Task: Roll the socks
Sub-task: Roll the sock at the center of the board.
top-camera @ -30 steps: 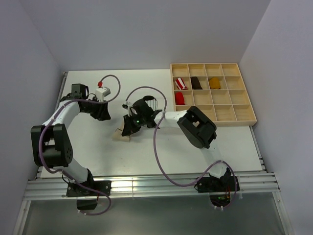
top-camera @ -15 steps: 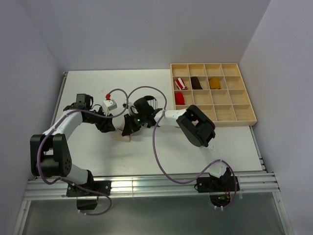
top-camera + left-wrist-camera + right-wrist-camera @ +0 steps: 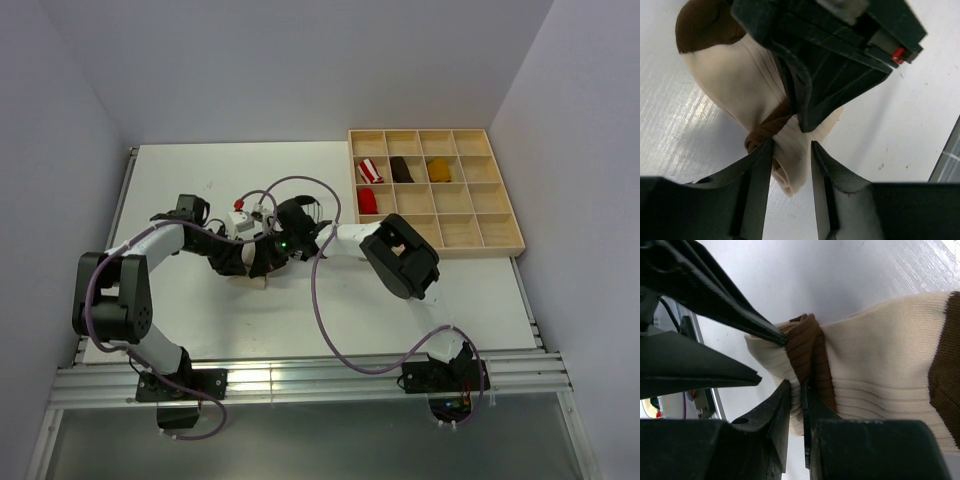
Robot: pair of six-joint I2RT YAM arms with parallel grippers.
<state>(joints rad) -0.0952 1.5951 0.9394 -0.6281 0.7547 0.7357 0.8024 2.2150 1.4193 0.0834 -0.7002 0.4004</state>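
Ribbed cream sock (image 3: 735,75), brown bands, bunched up.
Top: it lies on the white worktop (image 3: 480,300), left of a wooden grid tray (image 3: 497,228). Left wrist: left hand (image 3: 791,145) open, fingers (image 3: 756,175) straddling its folded end. Right wrist: right hand (image 3: 796,385) pinches the ribbed cuff.

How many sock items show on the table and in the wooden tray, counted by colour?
Cream-and-brown sock: 1
Red-and-white striped bundle: 1
Dark brown bundle: 1
Mustard bundle: 1
Red bundle: 1
Total: 5
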